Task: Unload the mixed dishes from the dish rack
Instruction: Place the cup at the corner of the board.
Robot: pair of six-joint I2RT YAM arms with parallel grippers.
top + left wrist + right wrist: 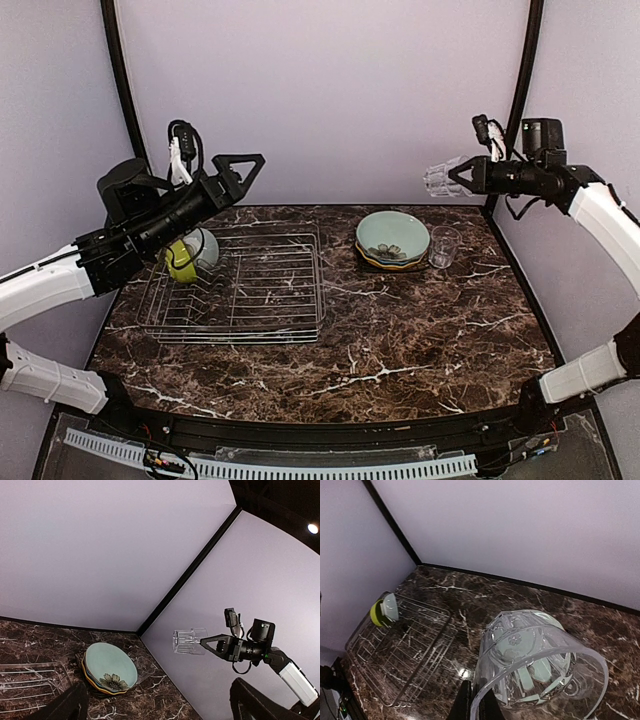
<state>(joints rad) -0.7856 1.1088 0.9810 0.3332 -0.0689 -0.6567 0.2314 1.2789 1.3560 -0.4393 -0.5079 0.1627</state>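
Two glasses, two bowls, four plates

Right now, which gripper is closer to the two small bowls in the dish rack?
Left. The left gripper hangs open in the air just past the bowls at the rack's left end; the right gripper is raised across the table, holding a glass.
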